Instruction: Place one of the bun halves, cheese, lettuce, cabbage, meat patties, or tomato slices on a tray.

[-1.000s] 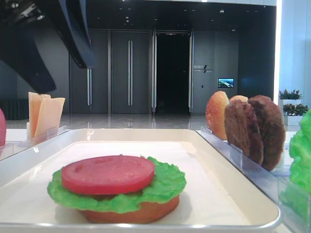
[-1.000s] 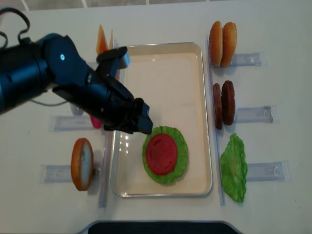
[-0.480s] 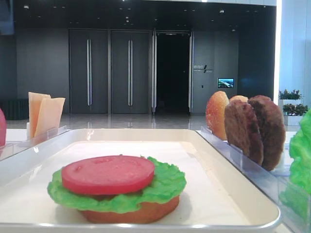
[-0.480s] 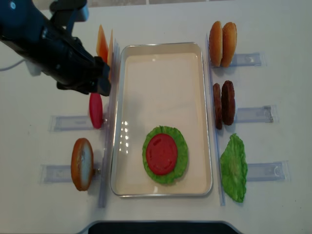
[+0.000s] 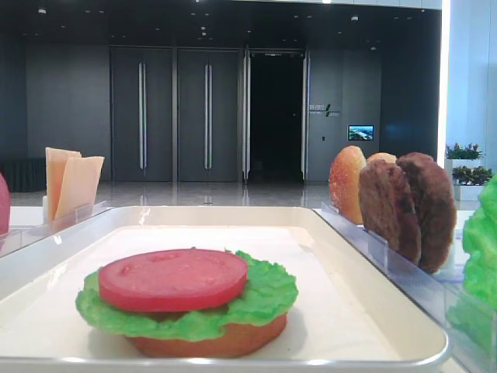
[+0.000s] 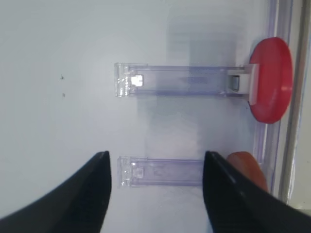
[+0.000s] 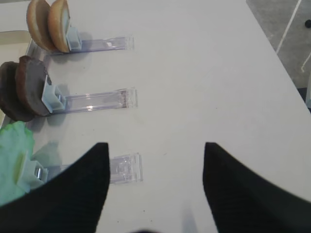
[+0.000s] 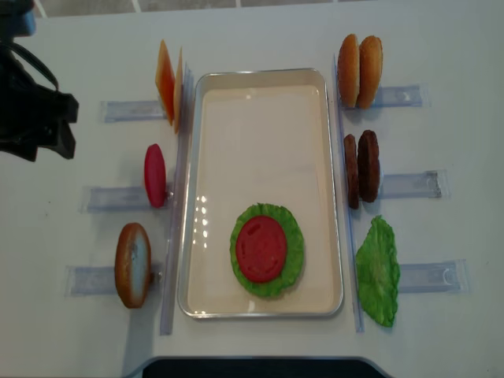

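The white tray (image 8: 260,74) holds a stack of a bun half (image 5: 225,342), lettuce (image 8: 294,236) and one of the tomato slices (image 8: 261,249) on top. My left gripper (image 8: 59,126) hovers open and empty over the table far left of the tray. Its wrist view (image 6: 156,160) looks down on clear racks, a standing tomato slice (image 6: 271,80) and a bun half (image 6: 248,167). My right gripper (image 7: 154,155) is open and empty over bare table, right of the meat patties (image 7: 24,90). It does not show in the overhead view.
Left of the tray stand the cheese (image 8: 168,83), a tomato slice (image 8: 155,175) and a bun half (image 8: 132,264) in clear racks. To its right are two bun halves (image 8: 360,69), two patties (image 8: 362,167) and a lettuce leaf (image 8: 378,272).
My left arm has drawn back from over the tray beside the stack, up and out to the far left of the table. The stack has not moved.
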